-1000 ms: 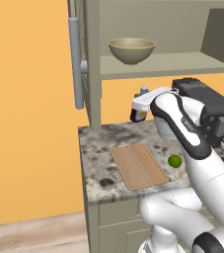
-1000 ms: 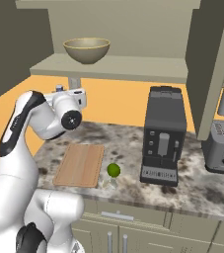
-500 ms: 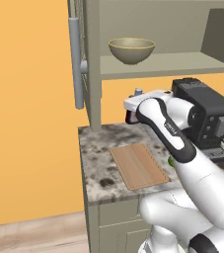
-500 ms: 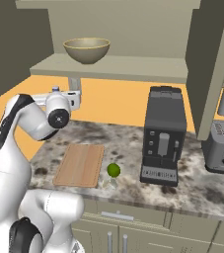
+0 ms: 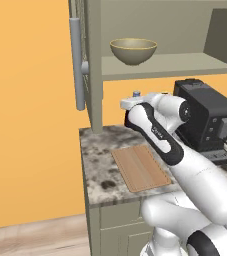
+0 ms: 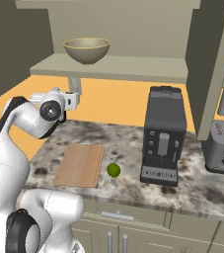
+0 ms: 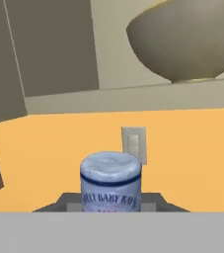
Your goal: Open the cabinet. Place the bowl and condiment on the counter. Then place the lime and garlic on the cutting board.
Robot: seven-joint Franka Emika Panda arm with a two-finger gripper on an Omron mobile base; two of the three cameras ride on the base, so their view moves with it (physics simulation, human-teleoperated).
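The 2 base views look forward and down from behind the arm, 1 from its left, 1 from its right. Both take in the counter (image 5: 97,172), the cutting board (image 5: 140,168) and the bowl (image 6: 87,50) on the cabinet (image 6: 118,66) shelf. The hand view sits close, looking up past the condiment (image 7: 111,180) at the bowl's underside.

Condiment (image 7: 111,182): lower centre of the frame; rounded pale blue-white cap seen close up, dark blue band beneath it, label lettering partly legible. Bottle base cut off at the bottom.
Bowl (image 7: 185,43): upper right; olive underside, standing on the cabinet (image 7: 49,47) shelf, whose pale edge ran across the frame.
Wall: orange, across the middle.
Wall outlet (image 7: 134,142): beige plate, just above and behind the cap.
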